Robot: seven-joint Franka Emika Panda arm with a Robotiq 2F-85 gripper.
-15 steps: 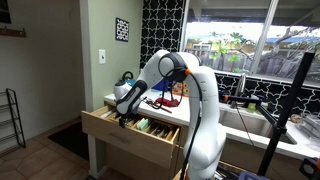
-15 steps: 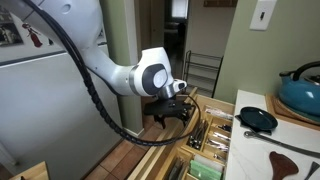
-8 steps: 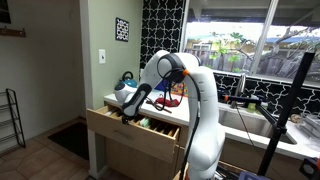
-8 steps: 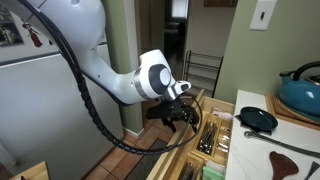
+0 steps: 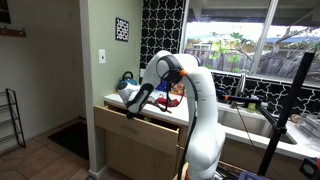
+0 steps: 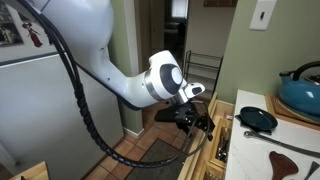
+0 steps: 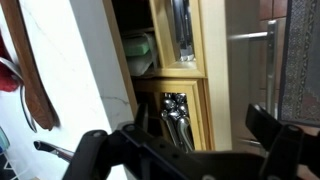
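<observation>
My gripper [image 5: 130,112] is open at the top front edge of a wooden kitchen drawer [image 5: 137,143], which stands only slightly pulled out from under the counter. In an exterior view the gripper [image 6: 196,120] sits over the drawer's front rim [image 6: 213,148]. In the wrist view the gripper [image 7: 180,140] has its fingers [image 7: 272,130] spread wide, with the drawer's front board [image 7: 215,80] between them. Metal cutlery [image 7: 175,112] lies in a wooden tray inside the drawer. The gripper holds nothing.
A white counter [image 6: 295,135] carries a teal kettle [image 6: 300,92], a small black pan [image 6: 258,119] and a brown wooden utensil [image 6: 290,152]. A fridge [image 6: 40,90] stands opposite. A sink and windows lie beyond the arm, and a black stand [image 5: 290,105] is there too.
The drawer has slid from well open to only partly open, and my gripper has moved with its front edge toward the counter.
</observation>
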